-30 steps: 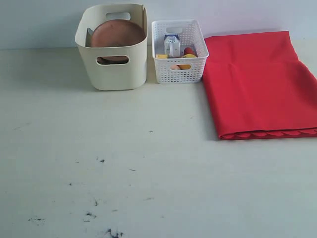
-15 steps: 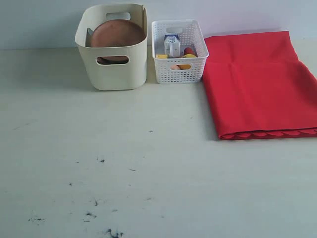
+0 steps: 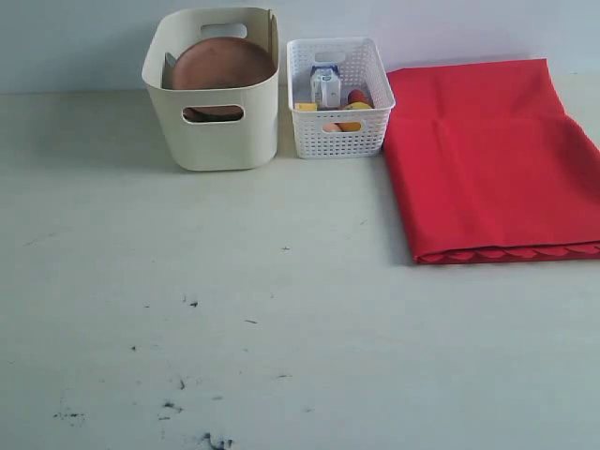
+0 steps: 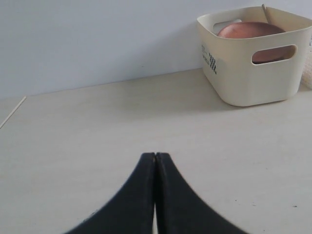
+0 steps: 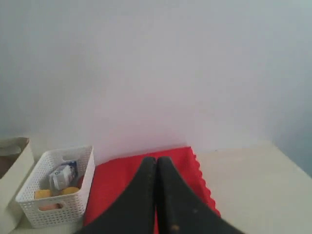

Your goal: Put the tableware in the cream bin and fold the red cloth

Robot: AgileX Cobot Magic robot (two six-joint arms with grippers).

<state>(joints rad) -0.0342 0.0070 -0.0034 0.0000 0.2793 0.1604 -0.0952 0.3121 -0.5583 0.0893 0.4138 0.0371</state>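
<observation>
1. Tall cream plastic bin point(image 3: 214, 94) with rounded corners and oval handle cut-outs – one, standing at the far left of the pale counter point(image 3: 281, 328).
2. Round brown plate point(image 3: 222, 64) – one, tilted inside the cream bin; its lower edge shows through the front cut-out. Other contents of the bin cannot be made out.
3. Small white lattice-sided basket point(image 3: 339, 103) – one, just beside the bin on its right. It holds one blue-white milk carton point(image 3: 326, 86) and several yellow, orange and red food pieces, too crowded to count.
4. Large bright red cloth point(image 3: 487, 159) – one, lying flat in layers just right of the basket, its scalloped edges stacked along the near side.
5. Dark specks mark the near-left part of the counter.
6. Left fingers point(image 4: 141, 195): clenched together, grasping nothing, above bare counter with the bin well ahead.
7. Right fingers point(image 5: 144, 195): clenched together, empty, pointing toward the red cloth ahead.
</observation>
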